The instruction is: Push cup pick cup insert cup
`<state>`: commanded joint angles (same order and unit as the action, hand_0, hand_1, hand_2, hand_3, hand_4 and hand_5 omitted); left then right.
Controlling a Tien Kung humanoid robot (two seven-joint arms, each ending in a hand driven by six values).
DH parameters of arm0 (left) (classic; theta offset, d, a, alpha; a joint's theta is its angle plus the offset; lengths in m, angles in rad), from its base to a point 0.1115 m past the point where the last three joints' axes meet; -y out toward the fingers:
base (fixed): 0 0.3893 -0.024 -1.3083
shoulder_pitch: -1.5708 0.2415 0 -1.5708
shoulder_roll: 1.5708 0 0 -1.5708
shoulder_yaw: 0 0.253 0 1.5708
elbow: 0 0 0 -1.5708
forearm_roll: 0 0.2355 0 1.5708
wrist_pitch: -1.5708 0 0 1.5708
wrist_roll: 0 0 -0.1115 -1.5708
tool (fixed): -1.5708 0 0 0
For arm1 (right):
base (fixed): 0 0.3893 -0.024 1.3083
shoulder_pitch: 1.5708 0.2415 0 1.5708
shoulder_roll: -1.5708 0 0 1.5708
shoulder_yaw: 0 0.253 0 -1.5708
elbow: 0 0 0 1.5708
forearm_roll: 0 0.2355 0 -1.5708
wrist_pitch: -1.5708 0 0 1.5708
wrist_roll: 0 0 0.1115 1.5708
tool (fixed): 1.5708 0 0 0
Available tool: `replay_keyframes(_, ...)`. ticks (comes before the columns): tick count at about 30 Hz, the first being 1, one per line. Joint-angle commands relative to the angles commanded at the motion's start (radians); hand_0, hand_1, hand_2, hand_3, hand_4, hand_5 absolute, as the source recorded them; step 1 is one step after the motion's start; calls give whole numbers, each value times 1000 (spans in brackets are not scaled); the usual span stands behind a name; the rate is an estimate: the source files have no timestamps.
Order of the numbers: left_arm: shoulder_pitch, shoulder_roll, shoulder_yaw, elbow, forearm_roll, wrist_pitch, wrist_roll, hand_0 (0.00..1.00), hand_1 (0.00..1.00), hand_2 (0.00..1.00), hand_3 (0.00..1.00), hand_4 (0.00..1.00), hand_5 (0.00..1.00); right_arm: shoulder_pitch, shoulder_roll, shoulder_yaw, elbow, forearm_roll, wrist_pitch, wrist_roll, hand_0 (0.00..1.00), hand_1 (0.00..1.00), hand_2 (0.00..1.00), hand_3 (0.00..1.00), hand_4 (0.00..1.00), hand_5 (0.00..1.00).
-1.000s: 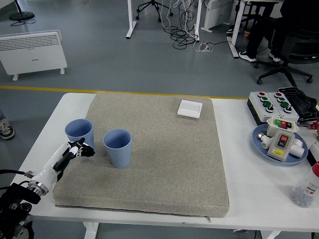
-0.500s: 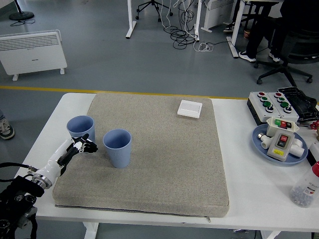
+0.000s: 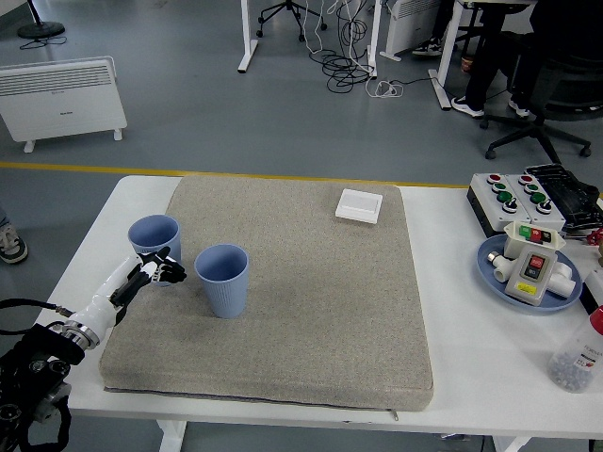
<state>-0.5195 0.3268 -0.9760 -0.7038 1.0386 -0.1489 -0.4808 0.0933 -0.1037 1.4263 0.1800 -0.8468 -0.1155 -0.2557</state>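
Two blue cups stand upright on the grey mat [image 3: 311, 301] at the left. The left cup [image 3: 154, 242] is near the mat's left edge, and the other cup [image 3: 222, 279] stands just to its right and a little nearer to me. My left hand [image 3: 160, 272] comes in from the lower left and sits against the near side of the left cup's base, its fingers curled and holding nothing. A narrow gap separates the hand from the right cup. The right arm is out of sight.
A small white square box [image 3: 360, 204] lies at the mat's far edge. At the right are a button panel [image 3: 516, 200], a blue plate [image 3: 490, 270] with a switch unit, and a bottle [image 3: 579, 353] near the right edge.
My left hand has reached forward and slightly right along the left cup's near side. That cup has shifted a little away from me and to the right. The other cup has stayed put.
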Motion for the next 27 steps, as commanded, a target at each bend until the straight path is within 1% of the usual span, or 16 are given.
replay_keyframes(6,11,5,-3,-10,-8,0,-1,591,562,517,471,623,998,-3,0,0,0,2,0,1,750,611,586,583,103,583)
replay_keyframes(9,12,2,-3,-15,-3,-1,-1,593,562,518,471,619,998,-4,1,0,0,-2,0,0,750,610,586,582,103,584)
replay_keyframes(12,26,7,-11,-39,9,5,-1,593,562,518,471,619,998,-5,1,0,0,0,0,0,750,610,586,582,103,584)
replay_keyframes(13,31,9,-15,-48,13,6,-1,563,554,514,469,613,998,-5,1,-1,0,1,0,0,750,611,586,582,102,584)
replay_keyframes(14,41,14,-24,-61,22,10,1,563,554,514,469,613,998,-6,1,0,0,1,0,0,750,611,586,582,102,584)
replay_keyframes(15,51,18,-33,-77,29,13,2,563,554,514,469,613,998,-7,1,0,0,1,-1,0,750,611,586,582,102,584)
replay_keyframes(16,73,25,-56,-104,41,16,6,563,554,514,469,613,998,-8,0,1,0,1,-1,1,750,611,586,582,102,584)
replay_keyframes(17,82,28,-66,-119,46,17,7,563,554,514,469,613,998,-8,0,1,0,2,-1,1,750,611,586,582,102,584)
replay_keyframes(18,102,36,-88,-146,58,19,9,563,554,514,469,613,998,-8,0,1,0,3,-1,1,750,611,586,582,102,584)
replay_keyframes(19,120,45,-107,-171,69,22,11,504,533,508,467,608,998,-8,0,1,0,3,-1,1,750,611,586,582,102,583)
replay_keyframes(21,154,61,-148,-224,87,27,13,504,533,508,467,608,998,-8,0,2,0,3,-1,2,750,611,586,582,102,583)
replay_keyframes(23,200,83,-210,-297,117,32,16,504,533,508,467,608,998,-7,-1,2,0,5,-1,2,750,611,586,582,102,583)
replay_keyframes(24,213,90,-231,-323,125,34,17,504,533,508,467,608,998,-6,-1,3,0,5,-1,3,750,611,586,582,102,583)
replay_keyframes(25,227,99,-251,-347,133,35,18,463,525,503,467,608,998,-6,-1,3,0,4,-1,3,750,611,586,582,102,583)
replay_keyframes(26,238,106,-273,-375,139,37,18,463,525,503,467,608,998,-6,-2,4,0,4,-1,3,750,611,586,582,102,583)
replay_keyframes(27,254,120,-302,-412,149,39,19,463,525,503,467,608,998,-5,-2,4,0,4,-1,3,750,611,586,582,102,583)
